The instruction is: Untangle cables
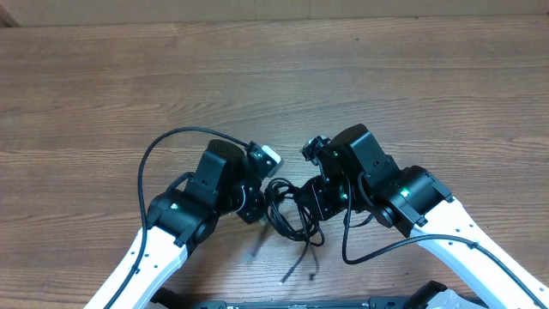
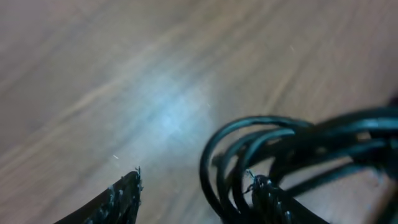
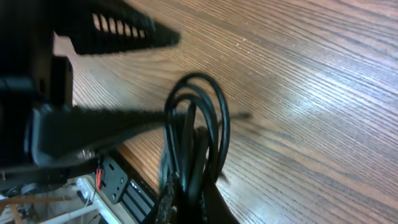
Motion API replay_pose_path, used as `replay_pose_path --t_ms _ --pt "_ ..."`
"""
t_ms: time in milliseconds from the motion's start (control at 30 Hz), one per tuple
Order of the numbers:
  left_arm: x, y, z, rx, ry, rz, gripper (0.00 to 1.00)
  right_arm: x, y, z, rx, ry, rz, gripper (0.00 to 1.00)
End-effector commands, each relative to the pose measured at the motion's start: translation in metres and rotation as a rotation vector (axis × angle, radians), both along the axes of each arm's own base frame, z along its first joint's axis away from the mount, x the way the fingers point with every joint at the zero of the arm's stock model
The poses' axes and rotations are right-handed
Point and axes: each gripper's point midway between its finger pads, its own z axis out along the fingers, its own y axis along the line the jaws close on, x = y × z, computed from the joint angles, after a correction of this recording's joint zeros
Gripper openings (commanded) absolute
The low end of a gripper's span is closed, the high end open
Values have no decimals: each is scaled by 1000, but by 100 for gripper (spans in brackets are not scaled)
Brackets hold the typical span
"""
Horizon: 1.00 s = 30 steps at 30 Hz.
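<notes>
Two arms meet at a tangled bundle of black cables point(image 1: 287, 215) near the front of the wooden bench point(image 1: 257, 77). The left end effector point(image 2: 196, 186) has its fingers well apart, with cable loops just beside one fingertip. The right end effector point(image 3: 193, 208) is clamped tight on the looped cables.

The table point(image 1: 274, 69) was wood-grained and smooth, with a soft sheen that threw back a pale glare. The cables point(image 2: 261, 127) wore a smooth, glossy black jacket, plastic or rubber by the look of it. The fingers point(image 2: 121, 196) of the left hand point(image 2: 194, 182) looked like matt black plastic, rough and toothed along the tips, with light flecks caught there
</notes>
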Motion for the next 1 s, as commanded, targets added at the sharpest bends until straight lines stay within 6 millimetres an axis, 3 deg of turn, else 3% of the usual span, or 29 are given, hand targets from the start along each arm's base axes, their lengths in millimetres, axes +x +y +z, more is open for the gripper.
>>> replay_pose_path --t_ms 0,300,433,533,600,633,833,967 --pt "-21 -14 -3 -39 64 -141 60 1 4 14 45 -37 10 4" --pt "-9 -21 -4 -72 69 -94 42 1 5 15 48 -40 10 4" --pt "-10 -20 -17 -46 114 -88 35 0 6 15 53 -37 14 4" --pt "-9 -20 -28 -32 150 -84 21 0 6 15 53 -36 14 4" --pt "-8 -22 -32 -28 160 -84 6 0 5 15 52 -36 14 4" --pt "-6 -22 -33 -31 159 -78 4 0 5 15 52 -36 14 4" --pt "16 -17 -13 -109 117 47 4 0 5 15 52 -36 14 4" --pt "39 19 -1 -116 90 281 4 -1 4 13 45 -27 14 4"
